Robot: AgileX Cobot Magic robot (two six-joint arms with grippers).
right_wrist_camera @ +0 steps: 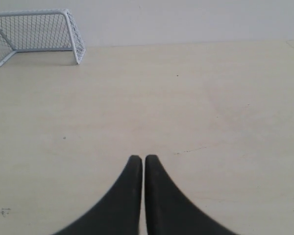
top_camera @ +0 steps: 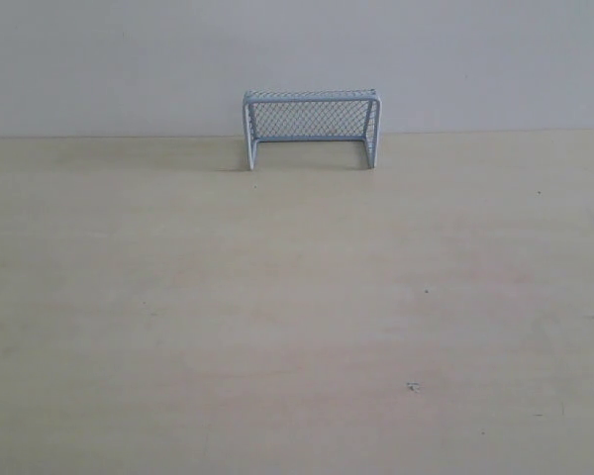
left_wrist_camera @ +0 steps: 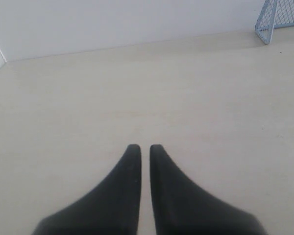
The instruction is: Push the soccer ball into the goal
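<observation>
- The goal (top_camera: 312, 124) is being shown upright on the table (top_camera: 277, 327), near the wall (top_camera: 129, 59), well ahead of both grippers.
- The left gripper (left_wrist_camera: 145, 147) is being held clenched, a thin slit showing between its fingers, nothing grasped.
- The right gripper (right_wrist_camera: 143, 157) is being held clenched, likewise empty.

Nothing readable is showing — the goal (top_camera: 312, 121), the tabletop (top_camera: 277, 317) and the wall (top_camera: 129, 59) are carrying no word, label, brand, number or sign.

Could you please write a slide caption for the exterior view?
Miniature goal at the far edge of the table; no ball or arm in view.
</observation>
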